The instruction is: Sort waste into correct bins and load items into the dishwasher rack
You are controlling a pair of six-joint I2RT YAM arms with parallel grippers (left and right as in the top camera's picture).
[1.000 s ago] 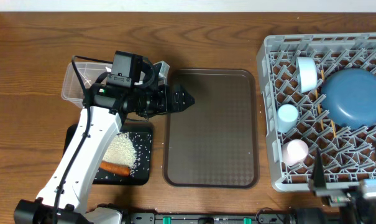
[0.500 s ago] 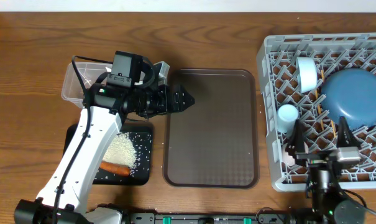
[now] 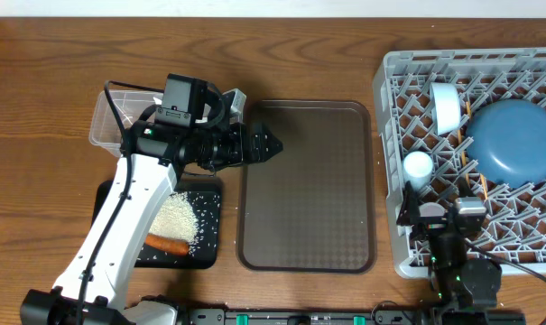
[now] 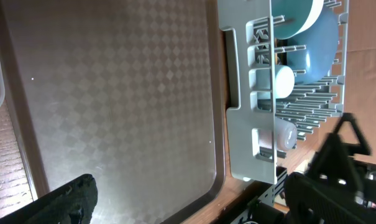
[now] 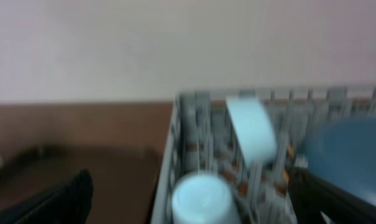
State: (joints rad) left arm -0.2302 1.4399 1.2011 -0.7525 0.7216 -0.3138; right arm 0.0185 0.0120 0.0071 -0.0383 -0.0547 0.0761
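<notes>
The grey dishwasher rack holds the dark blue plate, the light blue bowl, the light blue cup and wooden chopsticks. My right gripper hangs open and empty over the rack's front left, partly hiding the pinkish-white cup from above; that cup shows in the left wrist view. The right wrist view is blurred, with the light blue cup between the fingers. My left gripper is open and empty over the brown tray's left edge. The black tray holds rice and the carrot.
The brown serving tray lies bare between the bins and the rack. The clear tub is at the back left, mostly hidden under my left arm. No napkins or wrapper show.
My right arm has moved from the front right corner leftward and down over the rack's front edge, now partly covering the pinkish-white cup. The left arm has not moved.
</notes>
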